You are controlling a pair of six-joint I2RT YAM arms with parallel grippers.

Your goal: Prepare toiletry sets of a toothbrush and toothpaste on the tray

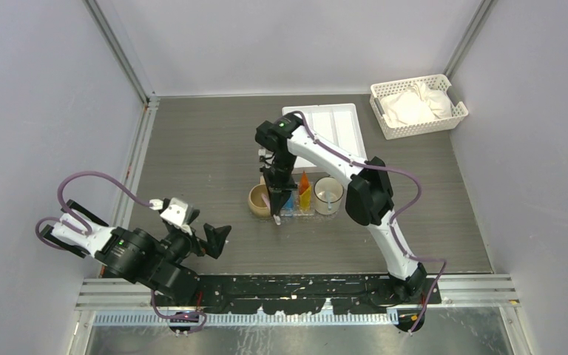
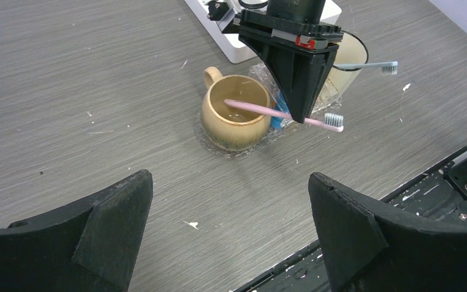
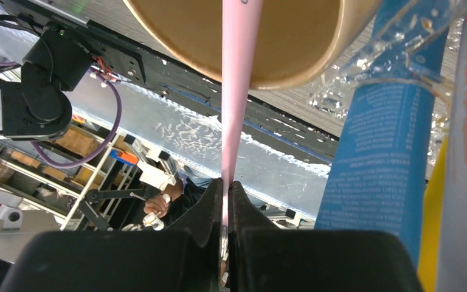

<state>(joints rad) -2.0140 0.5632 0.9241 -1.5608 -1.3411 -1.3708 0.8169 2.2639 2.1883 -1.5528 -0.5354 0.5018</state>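
Between the tips of my right pincer [image 3: 226,190] the pink toothbrush [image 3: 238,91] is pinched, handle in the tan mug [image 2: 231,131]. Next, I reckon: release, withdraw.

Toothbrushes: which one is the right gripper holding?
The pink toothbrush, pinched in the shut right gripper, its end in the tan mug. The pale blue toothbrush rests in the other cup, untouched.

White basket [image 1: 423,129] holding white cloth [image 1: 410,107], 1 o'clock. White divided tray [image 1: 336,126], 12 o'clock. Tan mug [image 2: 231,131], centre of table.
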